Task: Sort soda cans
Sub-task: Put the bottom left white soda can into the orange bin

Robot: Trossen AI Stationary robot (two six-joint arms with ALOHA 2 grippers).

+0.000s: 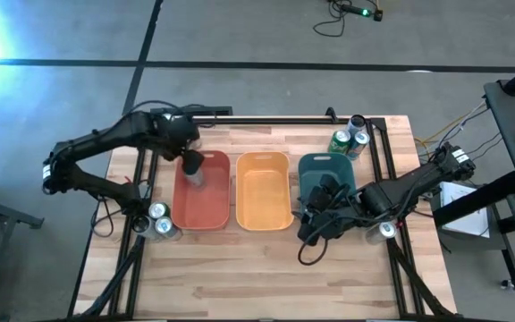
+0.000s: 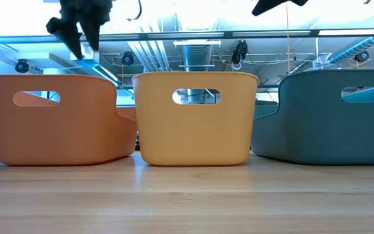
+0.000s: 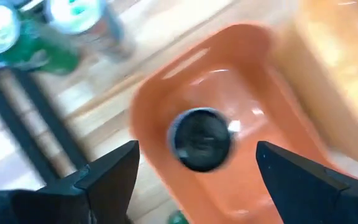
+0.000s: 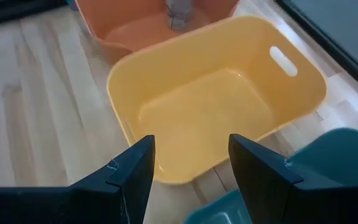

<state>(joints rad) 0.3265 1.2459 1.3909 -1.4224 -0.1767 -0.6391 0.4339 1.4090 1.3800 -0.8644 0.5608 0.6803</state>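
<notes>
table: wood top, black frame rails down left and right edges; carries three bins in a row across the middle.
red bin: left of the row, nearer table's left edge; one dark can inside.
orange bin: centre of the row, just beside red bin; bare inside in right wrist view.
teal bin: right of the row, partly covered by right arm in high view.
left arm: reaches in from left edge, wrist above far end of red bin.
right arm: reaches in from right edge, wrist over near part of teal bin.
left gripper: above red bin; fingers spread wide, nothing between them; dark can directly below the gap.
right gripper: over teal bin's near-left part, facing orange bin; fingers apart, holding nothing.
dark can: in red bin, far end, upright as far as high view shows; blurred in left wrist view.
green and silver cans, far right: cluster at table's far-right corner, beyond teal bin; exact count unclear.
cans, left edge: three, silver tops, touching or nearly so, at left edge just beside red bin's near corner.
can, right edge: one, silver top, near right rail, partly hidden under right arm.
</notes>
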